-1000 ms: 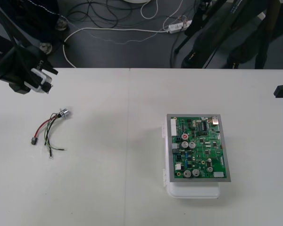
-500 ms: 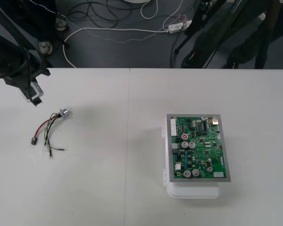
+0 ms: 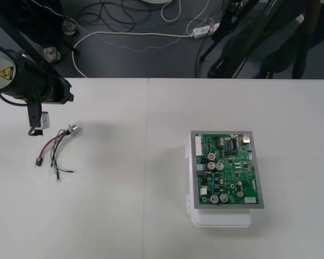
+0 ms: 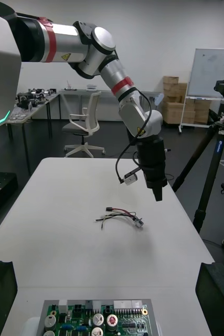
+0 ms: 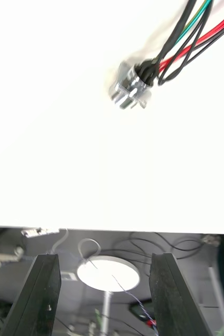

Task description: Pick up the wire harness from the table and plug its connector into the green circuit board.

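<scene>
Progress: we judge nothing is done yet; the wire harness point(image 3: 56, 151) lies loose and untouched on the counter point(image 3: 124, 216), left of the front view
Harness: its metal socket point(image 3: 73, 129) is at the bundle's upper right and its black plug point(image 3: 39, 161) at the lower left, well apart from the green circuit board point(image 3: 227, 170) on its white base point(image 3: 221, 220), right of centre
Remaining: grasping, carrying across and seating the plug all lie ahead, as we read it
Left arm: it enters at the upper left of the front view and bends down; the left gripper point(image 4: 157, 194) points at the counter, hanging above it near the socket end and touching nothing
Left fingers: the fingers point(image 5: 46, 294) stand apart with nothing between them
Right gripper point(image 4: 109, 283): it waits on the board's side away from the harness, its fingers spread wide and empty
</scene>
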